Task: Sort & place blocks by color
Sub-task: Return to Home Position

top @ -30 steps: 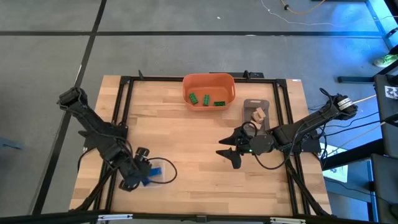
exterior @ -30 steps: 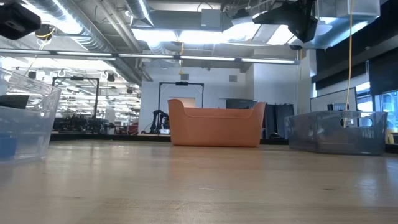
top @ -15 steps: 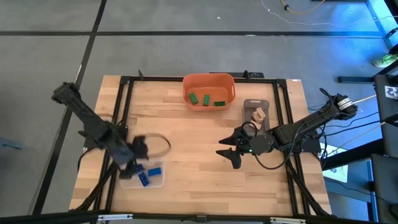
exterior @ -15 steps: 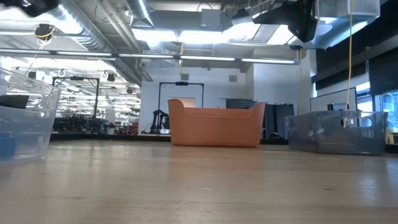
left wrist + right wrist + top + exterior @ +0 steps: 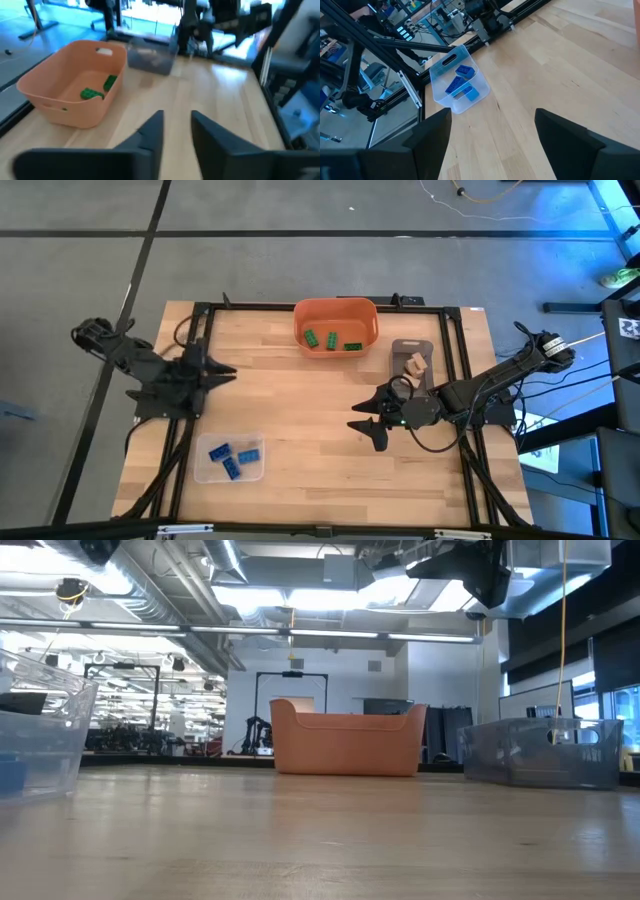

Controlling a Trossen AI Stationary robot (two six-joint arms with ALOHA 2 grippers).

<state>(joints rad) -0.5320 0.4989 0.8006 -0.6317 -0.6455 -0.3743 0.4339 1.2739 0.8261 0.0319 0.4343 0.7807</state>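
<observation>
Three blue blocks [image 5: 232,457] lie in a clear tray [image 5: 205,472] near the table's front left, and the right wrist view shows these blue blocks [image 5: 462,85] too. Green blocks [image 5: 330,340] lie in the orange bowl [image 5: 300,320] at the far edge. Tan blocks [image 5: 416,364] sit in a grey tray [image 5: 410,345] on the right. My left gripper [image 5: 228,370] hangs over the table's left side and points toward the right. Its fingers stand a narrow gap apart [image 5: 177,122] with nothing between them. My right gripper [image 5: 365,433] hovers open right of centre, holding nothing.
A black metal frame [image 5: 200,310] runs along the table's edges. Bare wood lies between the three containers in the middle of the table. In the low view the orange bowl [image 5: 345,740] stands at the back, with the grey tray [image 5: 540,755] on the right and the clear tray [image 5: 40,730] on the left.
My left gripper has risen from the clear tray and drawn back toward the table's left and far side. It has tipped up from pointing down to nearly level, facing right. The blue blocks stay in the tray, now uncovered. My right arm has kept still.
</observation>
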